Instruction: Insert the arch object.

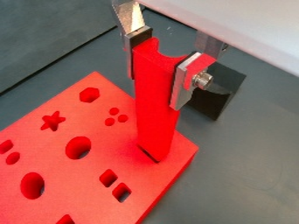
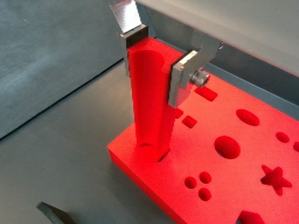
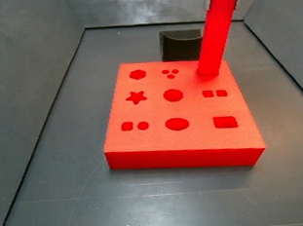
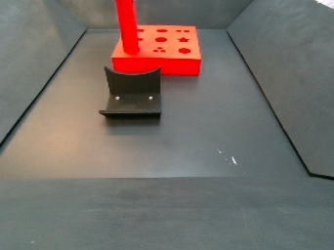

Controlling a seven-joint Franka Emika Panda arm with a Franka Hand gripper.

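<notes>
Long slim bright red plastic arch bar (image 1: 156, 101) stands upright, upper part clamped btwn silver gripper (image 1: 163, 59) fingers, lower end in/at a slot near edge of flat red cutout board (image 1: 70, 162). Dark grey notched block (image 4: 132, 94) sits just beside board; grey floor (image 4: 196, 156) open elsewhere.

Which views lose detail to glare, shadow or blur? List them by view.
Wrist views: the gripper holds the arch object upright; both are sharp, though a washed-out white band cuts one corner. Side views: the red board is evenly lit and oversaturated, its cutouts soft; small glints mark the floor and the fixture stays dark.
</notes>
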